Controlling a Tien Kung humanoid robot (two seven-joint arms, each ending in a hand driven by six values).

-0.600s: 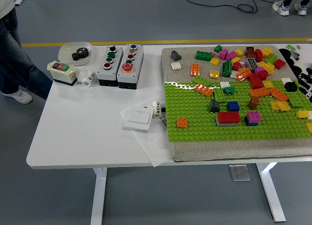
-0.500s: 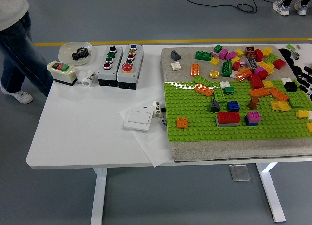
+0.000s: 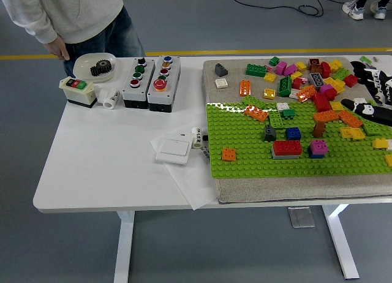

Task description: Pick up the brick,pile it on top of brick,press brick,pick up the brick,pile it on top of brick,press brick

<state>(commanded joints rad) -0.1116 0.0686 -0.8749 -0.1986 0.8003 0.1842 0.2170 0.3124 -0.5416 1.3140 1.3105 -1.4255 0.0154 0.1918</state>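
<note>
Bricks (image 3: 306, 81) lie in a loose heap at the far right of the grey mat (image 3: 269, 191), with more pressed onto the green baseplate (image 3: 245, 154), among them a red brick (image 3: 286, 147) and an orange one (image 3: 229, 154). The right hand (image 3: 372, 105) reaches in from the right edge over the heap; it seems to hold nothing, but whether the fingers are spread or curled cannot be made out. A person (image 3: 73, 13) stands at the far left corner. To pick cleanly, the hand should probably single out a brick lying apart from its neighbours and close on its long sides.
</note>
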